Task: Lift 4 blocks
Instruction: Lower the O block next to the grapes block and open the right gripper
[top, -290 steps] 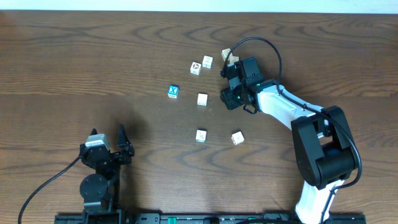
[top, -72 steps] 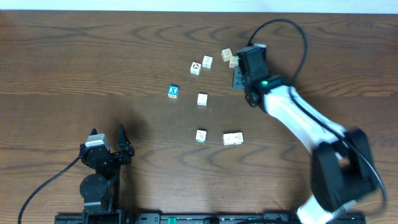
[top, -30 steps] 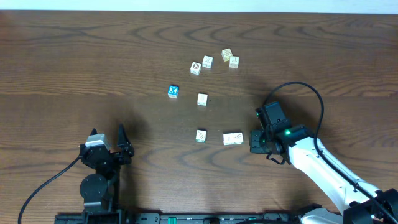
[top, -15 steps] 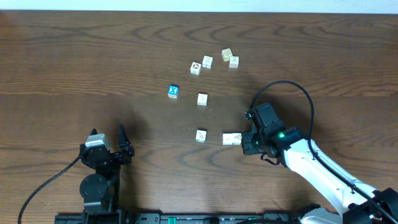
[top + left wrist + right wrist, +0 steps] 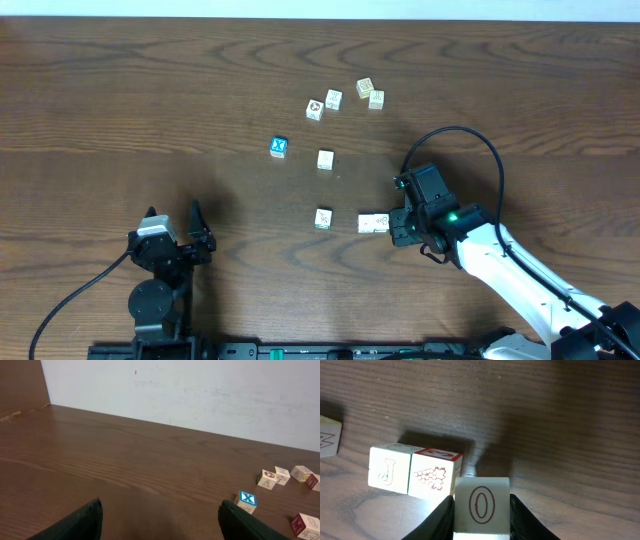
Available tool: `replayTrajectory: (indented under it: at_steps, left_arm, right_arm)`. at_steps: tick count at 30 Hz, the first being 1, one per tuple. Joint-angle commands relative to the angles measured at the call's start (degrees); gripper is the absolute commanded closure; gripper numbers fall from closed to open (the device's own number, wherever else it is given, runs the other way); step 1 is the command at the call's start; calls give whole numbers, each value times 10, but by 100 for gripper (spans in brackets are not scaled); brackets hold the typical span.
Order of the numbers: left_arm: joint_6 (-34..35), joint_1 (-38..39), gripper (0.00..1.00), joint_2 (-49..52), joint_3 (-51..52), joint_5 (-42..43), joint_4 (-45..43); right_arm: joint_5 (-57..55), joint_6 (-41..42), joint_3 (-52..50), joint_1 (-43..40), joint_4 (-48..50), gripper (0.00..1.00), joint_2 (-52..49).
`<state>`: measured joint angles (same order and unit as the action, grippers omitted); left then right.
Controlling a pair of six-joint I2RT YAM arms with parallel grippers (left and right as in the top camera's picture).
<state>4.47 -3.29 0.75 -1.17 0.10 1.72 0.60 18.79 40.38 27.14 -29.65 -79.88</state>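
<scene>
Our right gripper point(image 5: 397, 226) holds the O block point(image 5: 482, 505) between narrow jaws. Its O stands upright toward the wrist camera, just beside the grape block point(image 5: 434, 479) and the J block point(image 5: 389, 474), which touch in a side-by-side row. Our left gripper point(image 5: 160, 507) rests with jaws wide apart, well above the dark wooden table point(image 5: 120, 100), with a white wall point(image 5: 200, 390) behind it.

The dark brown wood-grain table point(image 5: 120, 100) is smooth and faintly glossy; on that table, small cream wooden cubes point(image 5: 325, 159) — matt, smooth printed faces.
</scene>
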Motion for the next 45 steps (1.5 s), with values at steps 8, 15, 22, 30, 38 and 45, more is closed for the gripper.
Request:
replayTrajectory:
  at_steps: [8, 15, 22, 30, 38, 45]
  left_arm:
    - [3, -2, 26, -2, 9, -7, 25]
    - [3, -2, 25, -2, 9, -7, 25]
    - [3, -2, 26, -2, 9, -7, 25]
    - [3, -2, 26, -2, 9, -7, 25]
    - [3, -2, 26, -2, 9, -7, 25]
    - [3, -2, 25, -2, 9, -7, 25]
  right_arm:
    - [-12, 20, -2, 4, 1, 70, 0]
    - [-12, 20, -2, 4, 1, 65, 0]
    - [-7, 22, -2, 4, 1, 63, 0]
    - [-6, 24, -2, 4, 4, 63, 0]
    - [-57, 45, 11, 3, 5, 65, 2]
    - [-57, 45, 56, 3, -58, 89, 22]
